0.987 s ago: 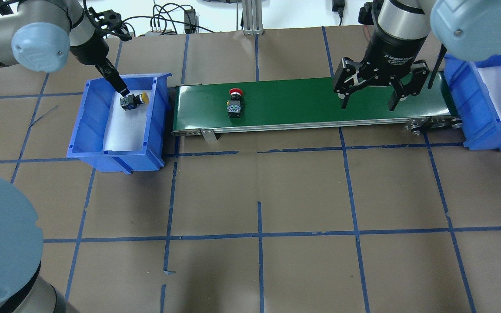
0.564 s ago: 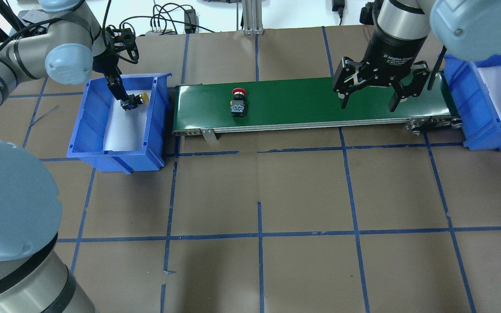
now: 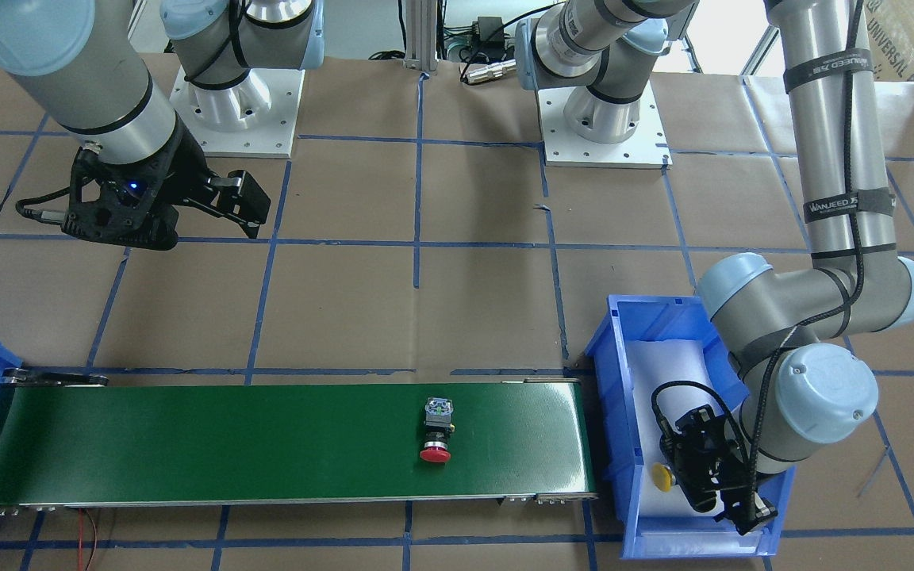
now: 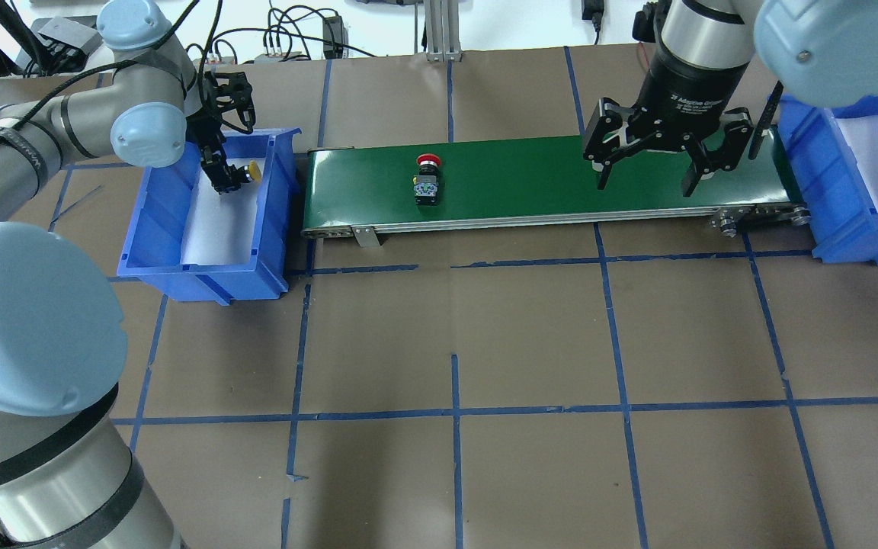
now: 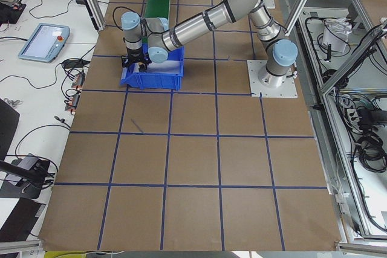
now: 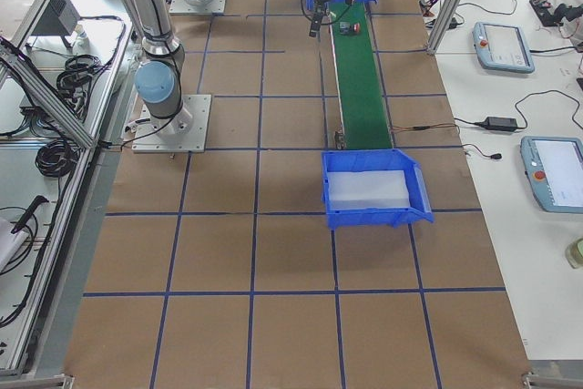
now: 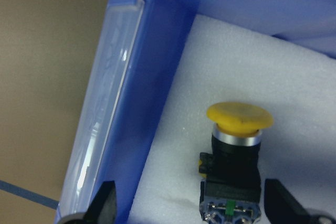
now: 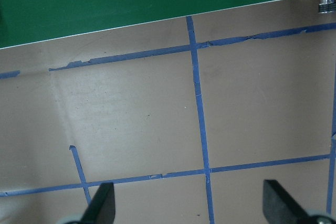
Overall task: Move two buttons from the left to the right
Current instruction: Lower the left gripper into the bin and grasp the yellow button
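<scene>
The yellow button (image 4: 245, 173) lies on its side on white foam in the left blue bin (image 4: 203, 268). My left gripper (image 4: 223, 177) is down in the bin and open. In the left wrist view its fingers (image 7: 107, 203) stand wide on either side of the yellow button (image 7: 239, 129), not touching it. The red button (image 4: 427, 179) lies on the green conveyor belt (image 4: 530, 179), left of its middle; it also shows in the front-facing view (image 3: 436, 432). My right gripper (image 4: 646, 183) is open and empty, hovering above the table beside the belt's right part.
The right blue bin (image 4: 847, 221), lined with white foam, stands at the belt's right end. Cables and a metal post lie beyond the belt's far side. The brown table carries a blue tape grid (image 8: 198, 93).
The red button has travelled to the right along the belt. My left arm has swung round and its gripper has settled around the yellow button in the bin. The right arm has not moved.
</scene>
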### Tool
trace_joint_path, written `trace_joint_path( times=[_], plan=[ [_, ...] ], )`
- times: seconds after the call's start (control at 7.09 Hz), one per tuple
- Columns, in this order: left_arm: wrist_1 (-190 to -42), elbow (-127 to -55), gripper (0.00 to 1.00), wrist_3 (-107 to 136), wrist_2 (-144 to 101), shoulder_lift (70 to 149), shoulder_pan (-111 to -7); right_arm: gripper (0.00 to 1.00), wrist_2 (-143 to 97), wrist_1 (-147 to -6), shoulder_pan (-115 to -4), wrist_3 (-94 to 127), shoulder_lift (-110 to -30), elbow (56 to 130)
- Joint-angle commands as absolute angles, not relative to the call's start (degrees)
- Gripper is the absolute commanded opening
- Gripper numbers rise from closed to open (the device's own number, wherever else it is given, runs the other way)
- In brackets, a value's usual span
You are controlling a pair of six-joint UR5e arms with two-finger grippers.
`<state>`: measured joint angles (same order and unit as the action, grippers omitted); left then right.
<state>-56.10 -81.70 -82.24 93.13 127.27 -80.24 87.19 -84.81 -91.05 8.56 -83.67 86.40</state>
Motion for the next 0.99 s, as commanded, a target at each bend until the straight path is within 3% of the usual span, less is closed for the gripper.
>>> trace_joint_path(
  times=[0.0,0.14,0.28,0.56,0.85],
  plan=[
    [-56.9,-82.3,0.92,-82.4,92.7,127.0,-80.2,1.0,87.2,-84.7,-91.1,8.4,-83.7,86.4],
    [-57.0,-82.5,0.86,-82.4,92.6,127.1,-80.3,1.0,87.2,-84.7,-91.1,8.4,-83.7,86.4],
    [-57.0,-82.9,0.71,-82.4,92.5,127.2,-80.3,1.0,87.2,-84.7,-91.1,8.3,-83.7,86.4],
    [-57.4,-83.3,0.29,-82.4,92.5,126.6,-80.0,1.0,87.2,-84.7,-91.1,8.3,-83.7,86.4],
    [-60.2,-84.7,0.26,-76.9,91.5,122.9,-79.5,1.0,87.2,-84.7,-91.0,8.3,-83.7,86.4]
  ],
)
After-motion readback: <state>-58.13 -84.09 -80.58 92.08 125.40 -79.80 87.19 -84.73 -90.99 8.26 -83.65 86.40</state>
